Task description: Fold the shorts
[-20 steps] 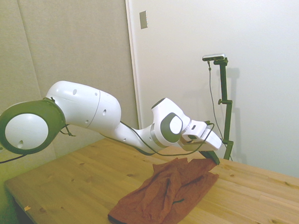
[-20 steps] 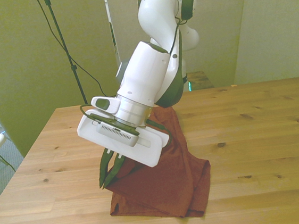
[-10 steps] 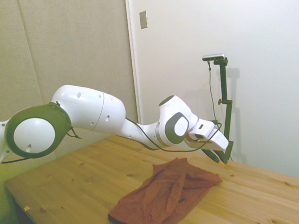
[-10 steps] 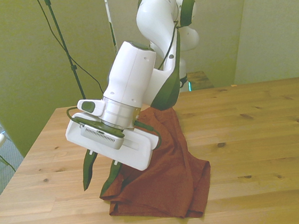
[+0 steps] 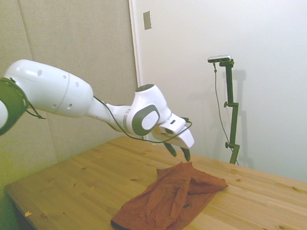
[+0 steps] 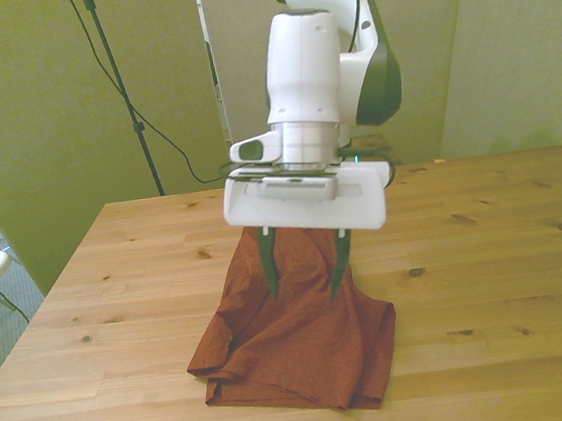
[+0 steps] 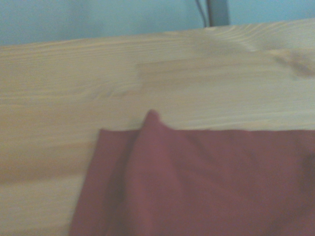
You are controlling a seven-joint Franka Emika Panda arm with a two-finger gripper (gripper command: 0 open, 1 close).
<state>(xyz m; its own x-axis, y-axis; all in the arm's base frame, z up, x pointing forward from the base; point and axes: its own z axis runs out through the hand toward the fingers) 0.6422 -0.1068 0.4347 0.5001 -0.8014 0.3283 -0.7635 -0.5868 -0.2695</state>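
Note:
The rust-red shorts (image 5: pixel 170 200) lie crumpled and partly folded over on the wooden table (image 5: pixel 79 183), with a dark edge at the near end. In the front view the shorts (image 6: pixel 300 339) spread toward the camera side. My gripper (image 6: pixel 305 268) hangs open above the cloth, holding nothing, its dark fingers (image 6: pixel 270 264) pointing down. From the side, the gripper (image 5: pixel 178 151) floats above the far end of the shorts, clear of them. The wrist view shows the shorts' edge (image 7: pixel 197 177) with a small raised peak against the bare wood.
The wooden table (image 6: pixel 486 249) extends well past the shorts on both sides. A wall and door frame (image 5: pixel 137 68) stand behind the table.
The gripper let go of the shorts' corner, lifted, and swung back from the table's side to above the middle of the cloth. The released end now lies rumpled.

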